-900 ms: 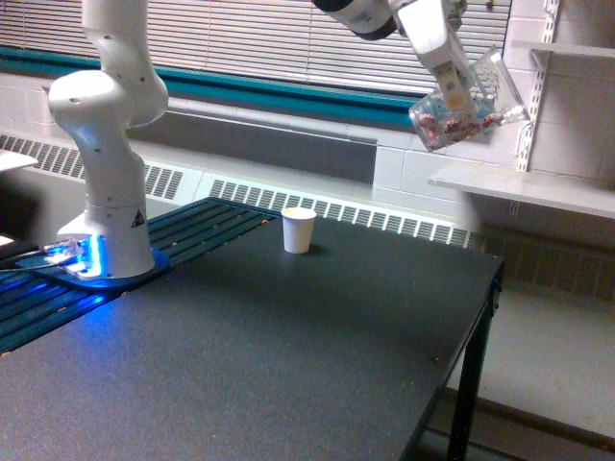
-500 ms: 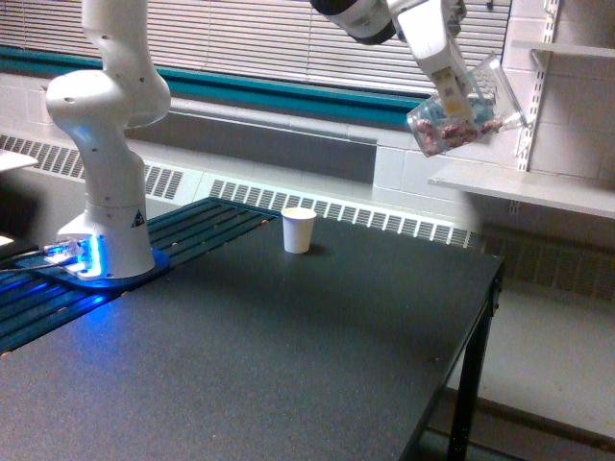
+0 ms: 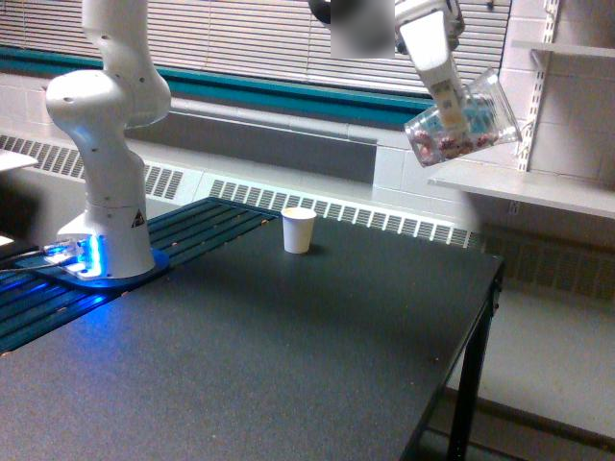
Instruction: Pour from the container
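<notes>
High at the far right, the gripper [image 3: 452, 96] has its jaws closed on the tilted container [image 3: 463, 120], well above the counter [image 3: 288, 355] and the white paper cup [image 3: 299, 230].

One clear cup [image 3: 463, 121] up in the fingers [image 3: 452, 96], reddish-pink and white bits inside, too many and too small to count. One paper cup [image 3: 298, 230] below the fingers on one table [image 3: 288, 355]. One arm [image 3: 108, 144].
</notes>
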